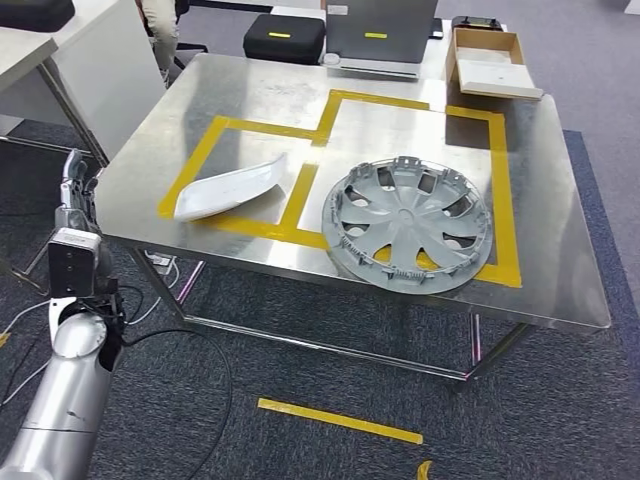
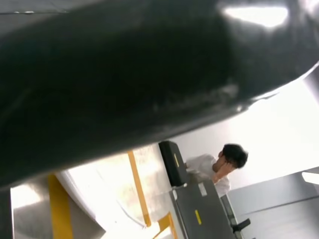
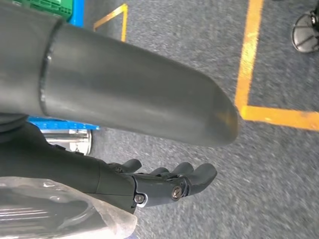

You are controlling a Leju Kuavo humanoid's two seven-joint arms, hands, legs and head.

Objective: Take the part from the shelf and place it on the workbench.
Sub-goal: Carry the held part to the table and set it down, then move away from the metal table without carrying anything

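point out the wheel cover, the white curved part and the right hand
wheel cover [image 1: 407, 216]: head view, on its central hub.
white curved part [image 1: 230, 188]: head view, on the middle of its upper face.
right hand [image 3: 165, 181]: right wrist view, on the dark fingers over the carpet.

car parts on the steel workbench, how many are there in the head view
2. A white curved trim panel lies in the left yellow-taped box, and a grey wheel cover lies face down in the right one, overlapping the tape near the front edge. Nothing seems hidden behind them.
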